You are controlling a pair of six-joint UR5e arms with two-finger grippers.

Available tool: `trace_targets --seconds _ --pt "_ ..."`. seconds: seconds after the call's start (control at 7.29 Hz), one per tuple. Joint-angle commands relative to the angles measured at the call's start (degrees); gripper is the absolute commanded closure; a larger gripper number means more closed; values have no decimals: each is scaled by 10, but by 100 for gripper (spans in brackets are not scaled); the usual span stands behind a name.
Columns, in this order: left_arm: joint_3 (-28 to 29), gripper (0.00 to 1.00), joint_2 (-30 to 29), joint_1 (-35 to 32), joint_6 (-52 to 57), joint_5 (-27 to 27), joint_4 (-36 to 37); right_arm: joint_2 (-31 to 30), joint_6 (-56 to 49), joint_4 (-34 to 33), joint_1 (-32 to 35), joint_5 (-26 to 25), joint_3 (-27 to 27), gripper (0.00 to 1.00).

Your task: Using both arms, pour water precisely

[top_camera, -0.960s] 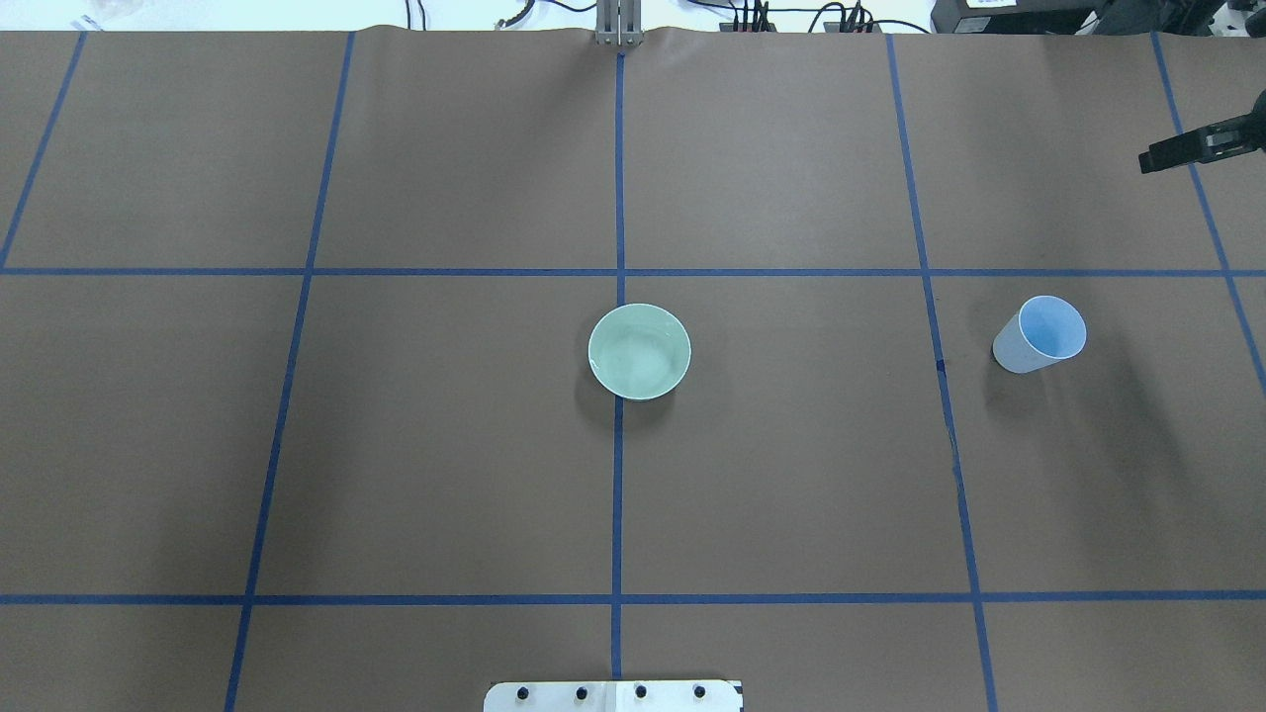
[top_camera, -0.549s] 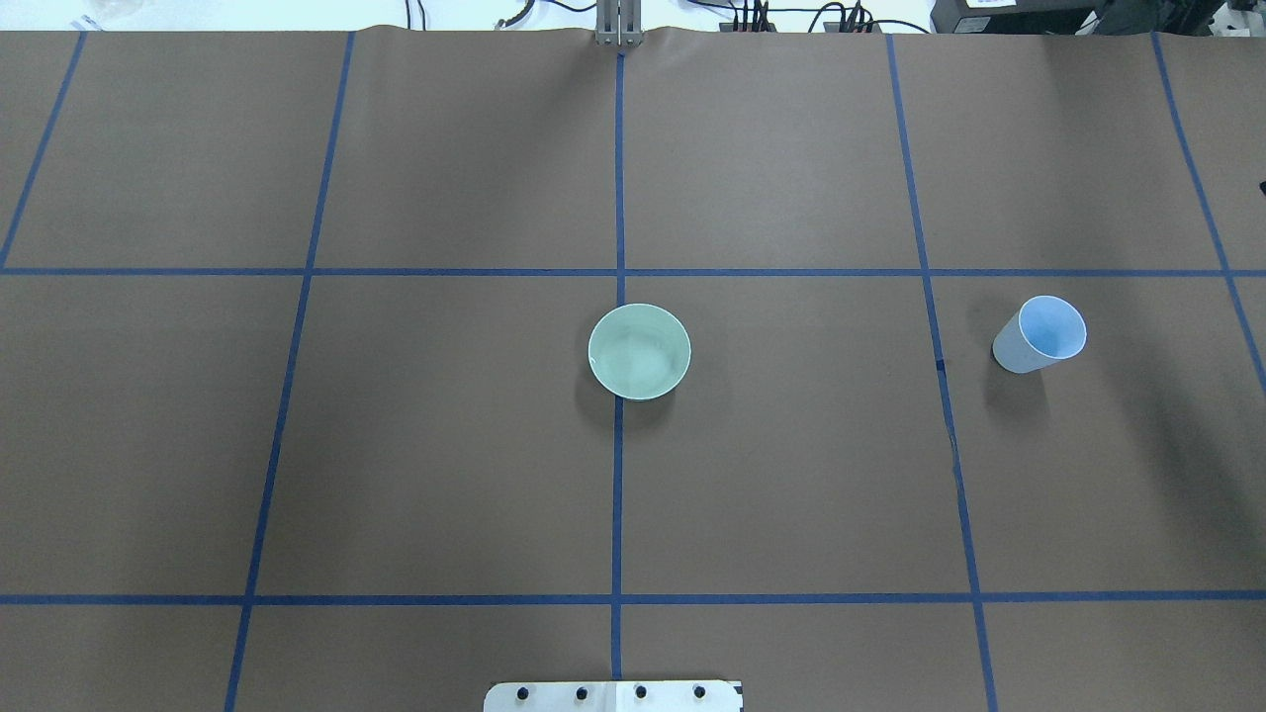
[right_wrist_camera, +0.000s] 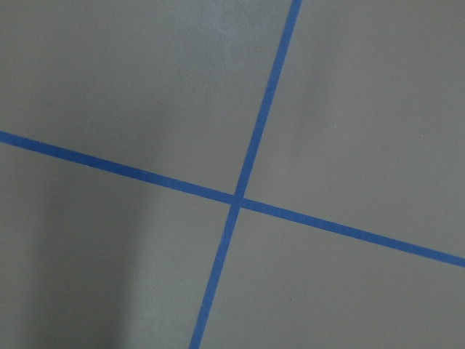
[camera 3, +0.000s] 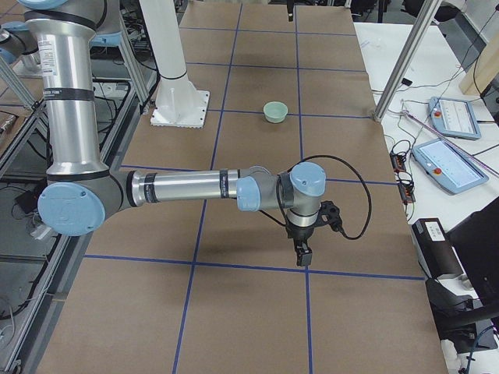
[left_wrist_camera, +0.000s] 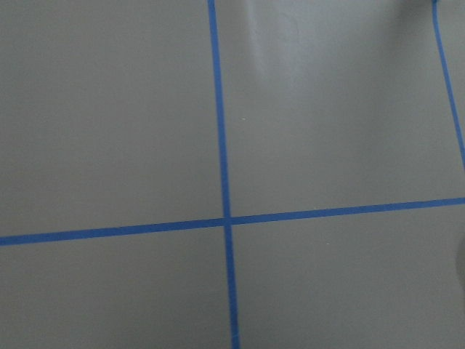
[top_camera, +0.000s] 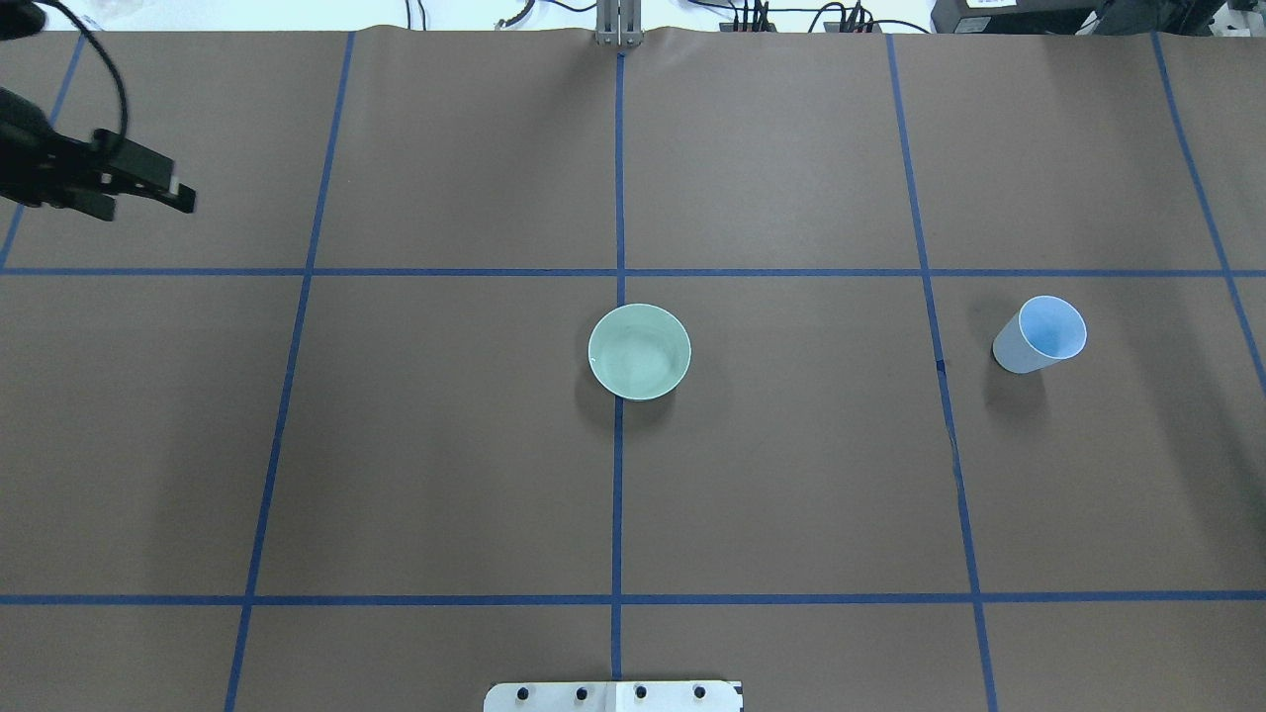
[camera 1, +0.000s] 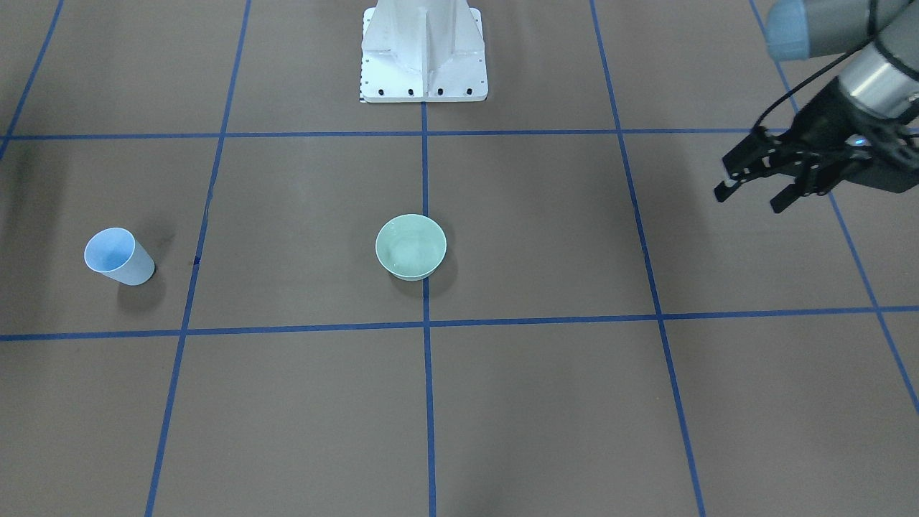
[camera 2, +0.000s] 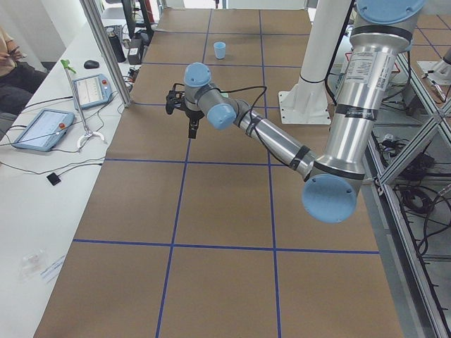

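A pale green bowl (top_camera: 639, 351) stands at the table's middle, with nothing visible inside; it also shows in the front view (camera 1: 411, 246). A light-blue cup (top_camera: 1039, 334) stands upright far to its right, also in the front view (camera 1: 118, 257). My left gripper (top_camera: 146, 203) hovers open and empty over the far left of the table, well away from the bowl; the front view (camera 1: 749, 200) shows its fingers spread. My right gripper (camera 3: 302, 253) shows only in the exterior right view, well above bare table; I cannot tell whether it is open.
The white pedestal base (camera 1: 423, 54) stands at the robot's edge of the brown table (top_camera: 791, 494), which is marked with blue tape lines. Both wrist views show only table and tape. Tablets and cables lie beyond the table's ends.
The right gripper left the overhead view at its right edge. The left gripper has come into it at the upper left. Bowl and cup have not moved.
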Motion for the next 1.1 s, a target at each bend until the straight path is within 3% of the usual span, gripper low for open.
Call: trace_targets --seconds 0.0,0.41,0.55,0.96 --pt "59 0 -111 139 -141 127 0 -7 -1 0 3 4 -16 0" --pt "193 0 -256 251 -239 226 0 -8 0 0 4 19 -42 0" --pt "223 0 -276 265 -241 244 0 -8 0 0 4 19 -42 0" --pt "237 5 -285 307 -254 273 0 -8 1 0 4 19 -42 0"
